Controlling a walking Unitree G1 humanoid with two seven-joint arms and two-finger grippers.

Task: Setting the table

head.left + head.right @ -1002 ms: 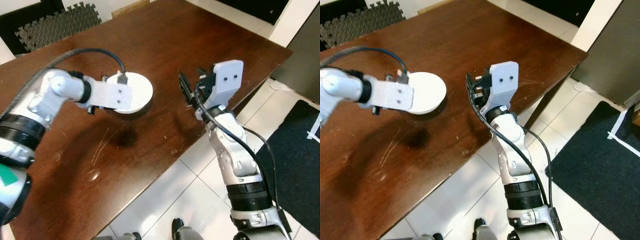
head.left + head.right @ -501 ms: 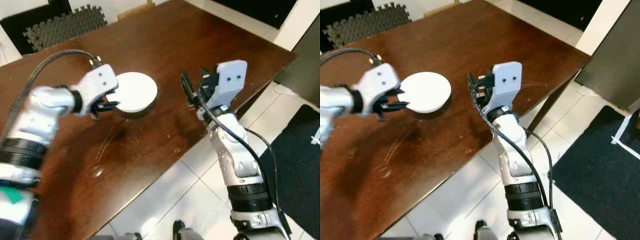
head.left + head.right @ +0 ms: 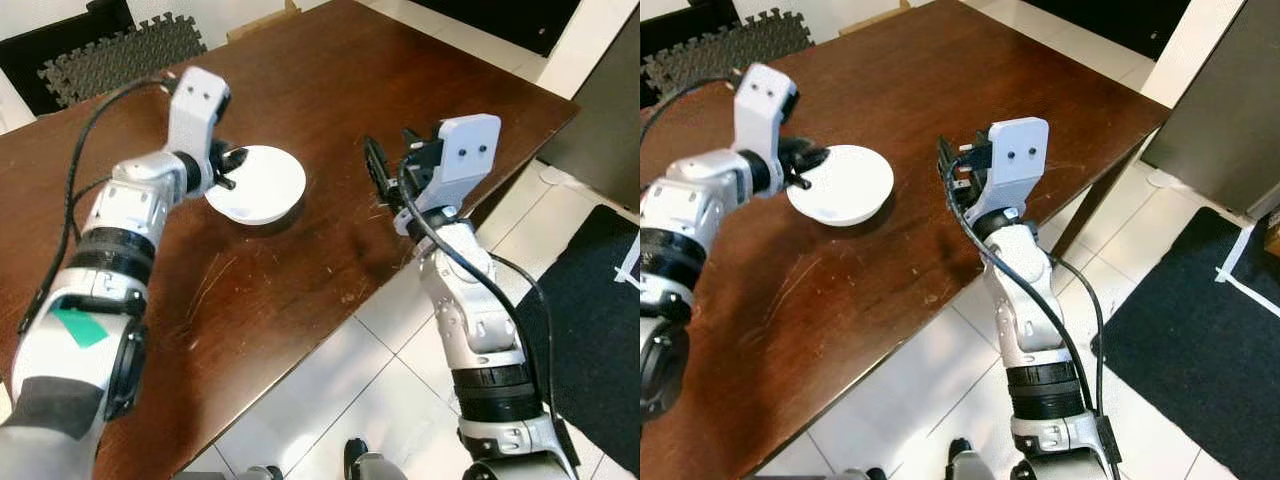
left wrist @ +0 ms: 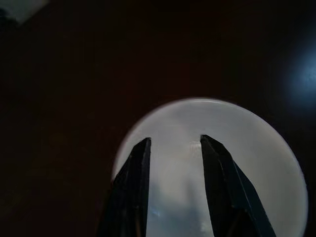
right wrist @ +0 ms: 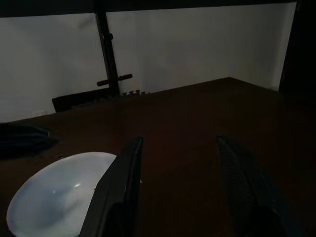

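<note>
A white bowl (image 3: 265, 187) rests on the dark wooden table (image 3: 330, 90), left of the middle. My left gripper (image 3: 230, 167) hangs just above the bowl's left rim, its wrist turned upright. In the left wrist view its two black fingers (image 4: 136, 173) stand open over the bowl (image 4: 256, 163) with nothing between them. My right gripper (image 3: 376, 176) hovers open over the table near its right edge, pointing past the bowl (image 5: 54, 197) and well apart from it. Its fingers (image 5: 121, 182) hold nothing.
The table's near edge runs diagonally past my right arm, with pale floor tiles (image 3: 340, 400) below. A grey foam mat (image 3: 120, 55) lies beyond the table at the back left. A black mat (image 3: 600, 300) and a grey cabinet (image 3: 1230, 100) stand to the right.
My left gripper has come off the bowl, drawn back to its left rim and turned upright. The bowl stays on the table. The right arm has barely moved.
</note>
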